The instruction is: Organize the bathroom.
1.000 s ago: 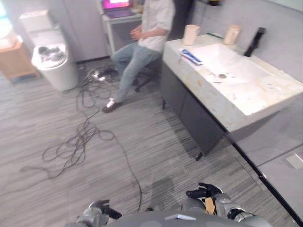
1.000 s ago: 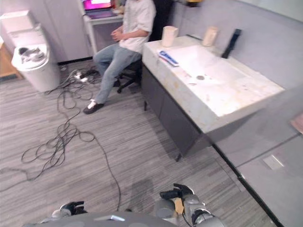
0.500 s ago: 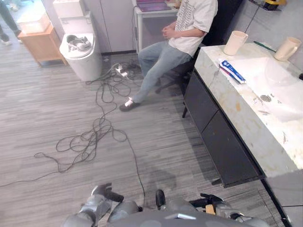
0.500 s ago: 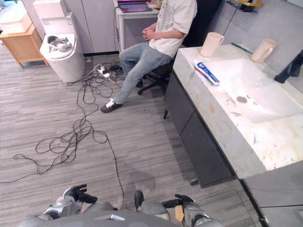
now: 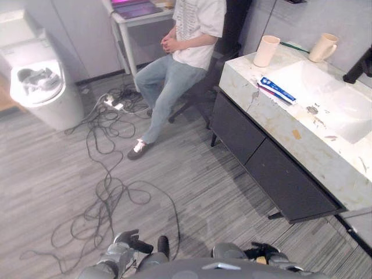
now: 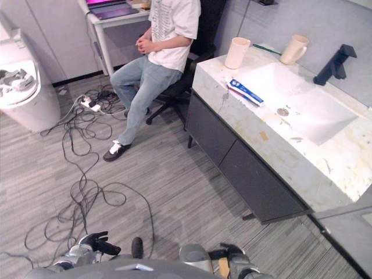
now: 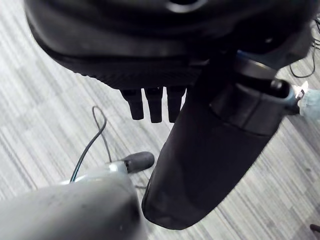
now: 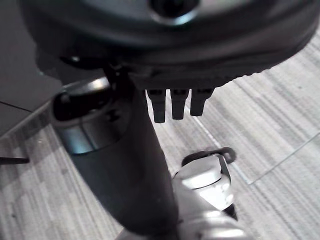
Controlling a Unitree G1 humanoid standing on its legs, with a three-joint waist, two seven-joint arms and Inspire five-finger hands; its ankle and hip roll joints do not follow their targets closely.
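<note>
A pale stone counter [image 5: 302, 152] with a white basin [image 6: 297, 108] and a black faucet [image 6: 332, 64] stands at the right. Two cream cups [image 5: 267, 50] [image 5: 323, 47] stand upright at its back edge. A blue and white toothpaste box [image 5: 278, 90] lies flat beside the basin. A white toilet [image 5: 42, 96] at the far left has a crumpled cloth [image 5: 34, 78] on its lid. My left hand [image 5: 125, 241] and right hand [image 5: 264, 253] hang low over the floor, far from all of these, fingers [image 7: 154, 105] relaxed and holding nothing.
A person [image 5: 180, 52] sits on a black chair [image 5: 216, 87] between the counter and a desk with a laptop [image 5: 136, 9]. A power strip [image 5: 112, 102] lies on the floor by the person's feet. Dark cabinet fronts [image 5: 264, 160] run under the counter.
The whole picture has shifted, so the camera has moved. Both hands stay low, and the counter's things and the person are as before.
</note>
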